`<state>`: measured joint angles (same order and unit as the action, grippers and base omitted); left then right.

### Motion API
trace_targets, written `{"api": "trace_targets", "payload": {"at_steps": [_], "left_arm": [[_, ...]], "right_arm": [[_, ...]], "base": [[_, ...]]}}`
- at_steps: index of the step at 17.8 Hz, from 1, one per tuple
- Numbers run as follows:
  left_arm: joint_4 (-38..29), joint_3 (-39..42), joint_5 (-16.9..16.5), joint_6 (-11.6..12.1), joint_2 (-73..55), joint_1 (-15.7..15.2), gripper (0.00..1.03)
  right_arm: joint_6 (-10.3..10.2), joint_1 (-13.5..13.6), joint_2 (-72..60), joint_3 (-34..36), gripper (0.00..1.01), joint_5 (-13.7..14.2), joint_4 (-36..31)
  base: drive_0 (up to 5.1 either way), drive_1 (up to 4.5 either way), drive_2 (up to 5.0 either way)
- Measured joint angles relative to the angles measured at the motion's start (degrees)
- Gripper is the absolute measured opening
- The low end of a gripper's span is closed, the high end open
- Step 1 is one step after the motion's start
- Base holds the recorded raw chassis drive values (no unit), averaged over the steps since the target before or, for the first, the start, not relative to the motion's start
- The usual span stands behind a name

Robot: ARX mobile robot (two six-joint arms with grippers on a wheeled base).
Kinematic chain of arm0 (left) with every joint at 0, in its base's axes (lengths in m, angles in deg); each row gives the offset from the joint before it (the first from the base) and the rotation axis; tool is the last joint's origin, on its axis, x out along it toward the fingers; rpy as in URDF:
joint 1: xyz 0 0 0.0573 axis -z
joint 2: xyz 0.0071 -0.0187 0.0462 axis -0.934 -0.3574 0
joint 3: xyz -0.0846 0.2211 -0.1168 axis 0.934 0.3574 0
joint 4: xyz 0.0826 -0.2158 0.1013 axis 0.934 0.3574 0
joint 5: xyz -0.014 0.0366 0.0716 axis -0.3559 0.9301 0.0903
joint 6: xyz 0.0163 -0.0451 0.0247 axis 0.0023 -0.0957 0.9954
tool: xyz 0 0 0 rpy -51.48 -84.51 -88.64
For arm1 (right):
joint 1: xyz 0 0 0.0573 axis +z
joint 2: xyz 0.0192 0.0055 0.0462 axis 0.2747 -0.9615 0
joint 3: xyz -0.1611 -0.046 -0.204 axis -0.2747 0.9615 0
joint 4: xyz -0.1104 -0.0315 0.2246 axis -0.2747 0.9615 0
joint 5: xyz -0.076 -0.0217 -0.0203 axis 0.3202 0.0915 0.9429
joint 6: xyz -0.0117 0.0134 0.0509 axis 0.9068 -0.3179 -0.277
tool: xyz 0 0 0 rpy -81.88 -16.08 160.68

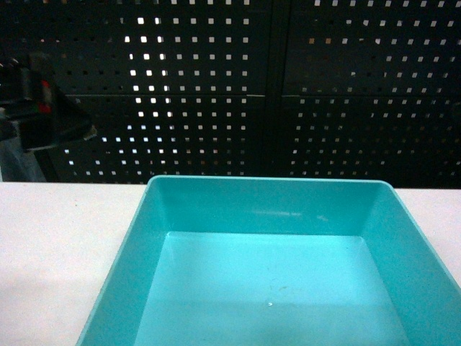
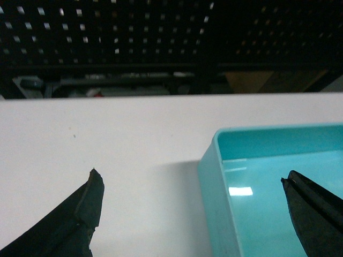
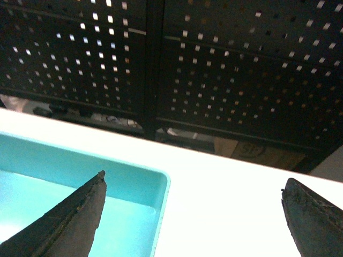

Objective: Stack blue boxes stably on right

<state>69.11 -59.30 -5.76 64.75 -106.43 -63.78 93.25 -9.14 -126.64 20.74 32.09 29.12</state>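
Note:
One light turquoise blue box (image 1: 266,209), open-topped and empty, fills the lower middle of the head view on the white table (image 1: 57,245). In the left wrist view my left gripper (image 2: 191,175) is open and straddles the box's left wall (image 2: 214,182): one fingertip (image 2: 91,198) is over the table, the other (image 2: 311,214) over the box's inside. My right gripper (image 3: 195,179) is open too and straddles the box's right wall (image 3: 161,198), one fingertip (image 3: 80,214) inside the box (image 3: 123,179), the other (image 3: 313,219) over bare table. Neither pair of fingers touches the box.
A dark perforated panel (image 1: 288,86) stands behind the table's far edge. A dark piece of hardware with red marks (image 1: 36,108) hangs at the upper left of the head view. White tabletop (image 2: 107,128) lies left of the box and also right of it (image 3: 230,203).

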Motion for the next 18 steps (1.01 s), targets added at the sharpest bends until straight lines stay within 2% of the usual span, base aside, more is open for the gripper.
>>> {"api": "trace_targets", "payload": {"at_steps": [1,2,4,7,18], "left_arm": [[1.7,-1.0,0.3,0.0,-2.6,1.3,0.98],[3.0,-1.9,0.0,-0.8,-5.2,2.2,0.98],[2.7,-2.3,2.5,-0.9,-9.8,4.1,0.98],[1.8,-2.6,4.7,-1.7,-13.9,5.4,0.98],[1.1,-4.4,7.7,-8.3,-23.9,12.6,0.98]], "right_arm": [[0.4,0.4,-3.2,-1.4,0.98,0.5,1.7],[0.7,0.4,-6.0,-2.4,0.98,0.0,3.3],[1.4,0.5,-11.3,-2.8,0.98,0.2,2.4],[1.4,-0.9,-15.1,-1.2,0.98,-0.7,0.6],[2.7,-1.3,-27.6,1.2,0.98,-1.6,-6.0]], "base": [[0.0,0.00,0.0],[0.0,0.00,0.0],[0.0,0.00,0.0],[0.0,0.00,0.0],[0.0,0.00,0.0]]}}
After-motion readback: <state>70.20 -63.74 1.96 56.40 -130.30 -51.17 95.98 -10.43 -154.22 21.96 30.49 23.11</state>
